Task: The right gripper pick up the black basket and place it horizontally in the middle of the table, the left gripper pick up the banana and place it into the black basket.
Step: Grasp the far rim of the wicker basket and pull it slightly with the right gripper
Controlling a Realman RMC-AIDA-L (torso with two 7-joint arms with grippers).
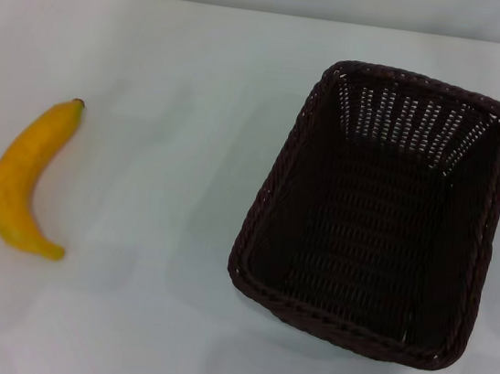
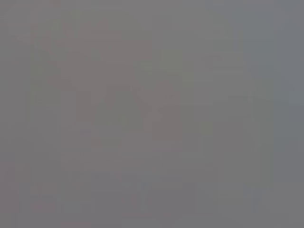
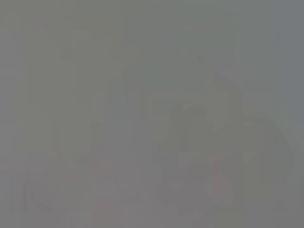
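The black basket (image 1: pixel 464 238) stands on the white table (image 1: pixel 149 321) at the right of the head view, its long side running away from me, slightly turned. It is empty. The banana (image 1: pixel 20 180) lies on the table at the far left, dark stem tip pointing away from me, curve bulging to the left. Basket and banana are well apart. Neither gripper shows in the head view. Both wrist views show only a plain grey field with nothing to make out.
The table's far edge (image 1: pixel 273 12) runs across the top of the head view against a pale wall. Bare white tabletop lies between the banana and the basket.
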